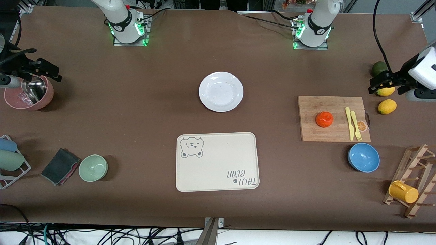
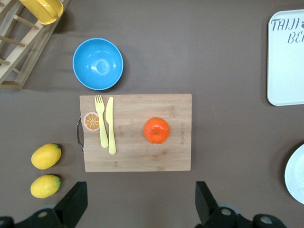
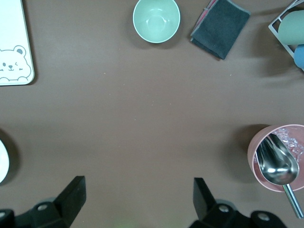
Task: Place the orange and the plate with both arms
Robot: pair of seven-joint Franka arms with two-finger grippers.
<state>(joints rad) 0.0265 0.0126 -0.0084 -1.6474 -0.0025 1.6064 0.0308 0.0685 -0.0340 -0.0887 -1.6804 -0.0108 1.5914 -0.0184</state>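
1. The left gripper (image 2: 137,209) hangs high over the left arm's end of the table, above the lemons (image 1: 387,106) and the edge of the cutting board (image 1: 333,118). Its fingers (image 2: 73,204) stand wide apart and hold nothing.
2. The right gripper (image 3: 135,202) hangs over the right arm's end, above the pink bowl (image 1: 29,93) with its metal scoop (image 3: 278,164). Its fingers (image 3: 71,197) are also spread and empty.
3. The orange (image 2: 156,130) sits on the cutting board, near its middle, apart from the yellow fork (image 2: 100,121) and knife (image 2: 110,126) that lie side by side on the same board.
4. The left wrist view looks straight down on the orange and shows its dimpled top facing up; being round, it has no clear long axis.
5. The plate (image 1: 221,91) lies flat on the bare table (image 1: 136,102) near the centre, farther from the front camera than the bear-printed tray (image 1: 217,162) and well apart from the orange.
6. Only the front view shows the whole plate; each wrist view catches just a sliver of its rim at the frame edge.
7. The blue bowl (image 2: 98,63) sits just beside the board, nearer to the front camera.
8. The right wrist view shows the green bowl (image 3: 156,20) beside a folded dark cloth (image 3: 220,26).
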